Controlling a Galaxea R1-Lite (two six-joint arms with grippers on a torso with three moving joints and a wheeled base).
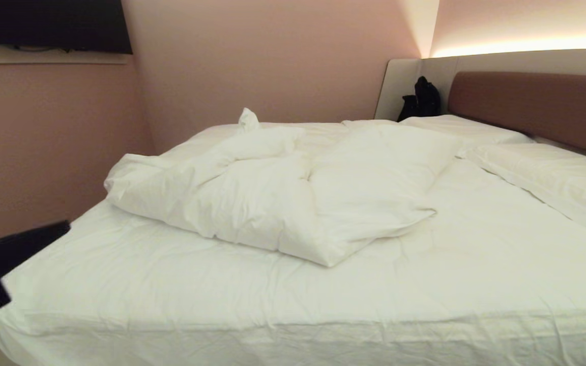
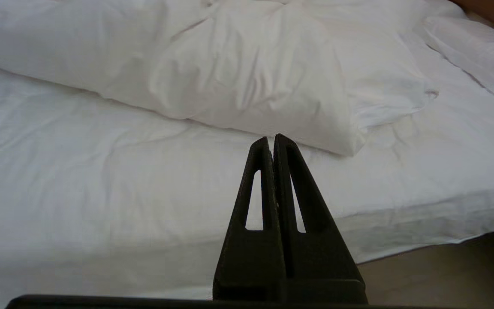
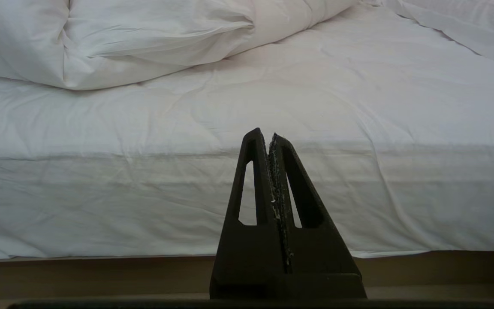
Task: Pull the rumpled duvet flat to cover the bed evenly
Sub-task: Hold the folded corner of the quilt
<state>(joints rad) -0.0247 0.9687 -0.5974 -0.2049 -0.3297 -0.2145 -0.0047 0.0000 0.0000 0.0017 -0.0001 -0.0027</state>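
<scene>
The duvet (image 1: 277,188) lies bunched in a thick, creased heap on the bed (image 1: 293,295), filling the centre of the head view and trailing off toward 10 o'clock, where one twisted corner sticks up. One flap of it reaches out toward 3 o'clock and ends in a soft point on the sheet. The near half of the mattress, from 4 through 8 o'clock, is bare fitted sheet (image 1: 425,284) with fine wrinkles (no duvet over it at all). Two flat pillows (image 1: 552,178) rest at about 2 o'clock, just beside the reddish-brown headboard (image 1: 532,101), and a small black object (image 1: 422,99) stands by the pale surround at 1 o'clock. A dark screen (image 1: 54,23) hangs on the wall at 11 o'clock.

The left hand (image 2: 271,137) comes into the head view at 8 o'clock as a dark blurred shape over the bed's corner. In its own wrist view its two black fingers are pressed together with nothing between them, their tips pointing at the duvet's near edge but apart from it. The right hand (image 3: 268,132) is likewise pressed together and empty, held low before the side of the mattress, its tips facing the sheet.
</scene>
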